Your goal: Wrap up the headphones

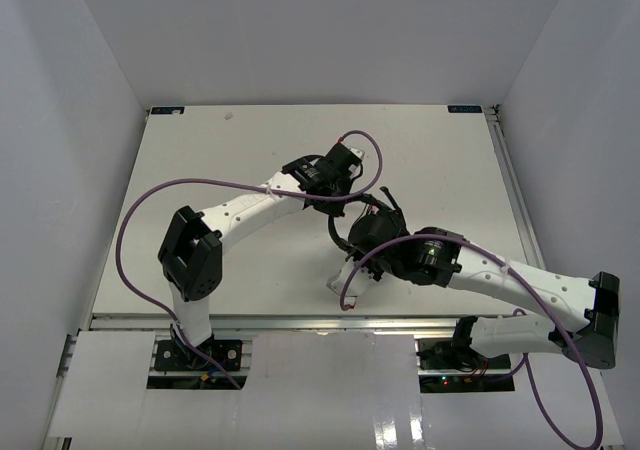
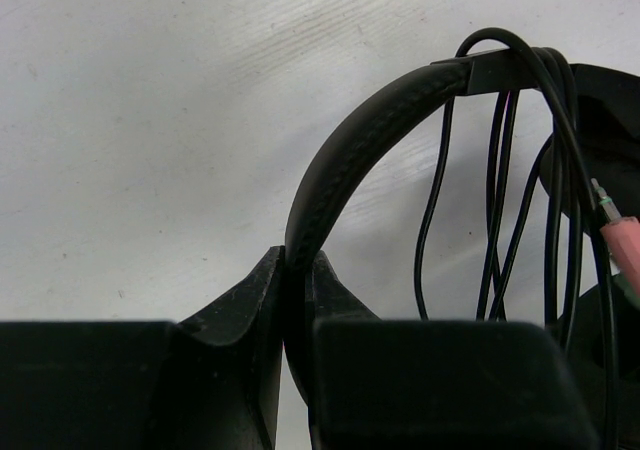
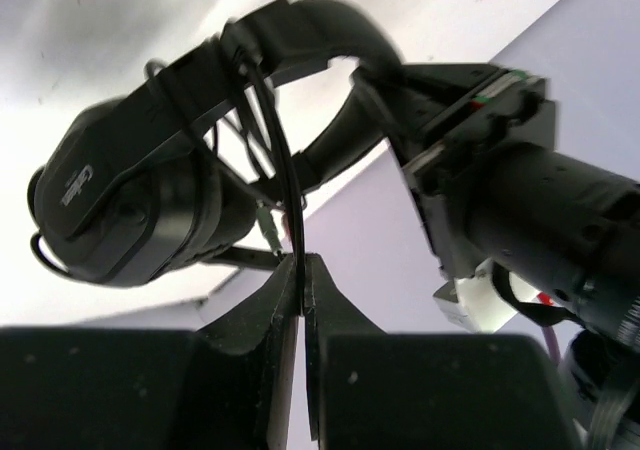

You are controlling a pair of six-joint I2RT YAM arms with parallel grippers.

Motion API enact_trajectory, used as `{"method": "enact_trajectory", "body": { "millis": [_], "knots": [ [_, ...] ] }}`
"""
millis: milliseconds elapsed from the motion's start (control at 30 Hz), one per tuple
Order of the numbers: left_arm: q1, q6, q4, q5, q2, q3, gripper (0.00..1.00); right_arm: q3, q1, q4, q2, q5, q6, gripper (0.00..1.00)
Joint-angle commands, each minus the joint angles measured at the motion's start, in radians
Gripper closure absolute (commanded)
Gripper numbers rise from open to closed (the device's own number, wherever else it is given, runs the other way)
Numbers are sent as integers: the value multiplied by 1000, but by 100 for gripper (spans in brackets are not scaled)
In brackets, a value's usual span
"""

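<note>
1. Now, the headphones are held up over the middle of the surface, between the 2 arms.
2. The left tool is pressed together, pinching the headband.
3. The right tool pinches the thin cord just below the earcup.
4. Several loops drape over the band; the plugs dangle loose.
5. My call: draw the cord taut, lay each turn snug beside the last, and hold the band steady.

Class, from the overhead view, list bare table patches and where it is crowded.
Bare: the table's far-left corner behind the left arm; the right strip beside the rail. Crowded: the centre, where the left gripper and right gripper clamp the headphones.
</note>
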Motion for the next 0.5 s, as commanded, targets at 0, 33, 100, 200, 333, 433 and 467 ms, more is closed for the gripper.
{"method": "enact_trajectory", "body": {
  "millis": [0, 33, 100, 200, 333, 433, 467],
  "knots": [
    [1, -4, 56, 69, -56, -2, 100, 126, 2, -37, 9, -158, 147, 92],
    [2, -8, 58, 68, -59, -3, 100, 133, -3, -46, 9, -191, 175, 92],
    [1, -10, 63, 71, -69, -3, 100, 141, -10, -48, 6, -227, 198, 92],
    [1, -12, 69, 77, -89, -13, 100, 143, -43, -51, -3, -272, 236, 92],
    [1, -23, 81, 66, -131, -43, 100, 118, -91, -51, -32, -312, 269, 92],
    [2, -38, 97, 62, -177, -71, 100, 89, -124, -44, -58, -336, 286, 92],
    [2, -42, 98, 62, -187, -79, 100, 82, -134, -40, -64, -345, 290, 92]
  ]
}}
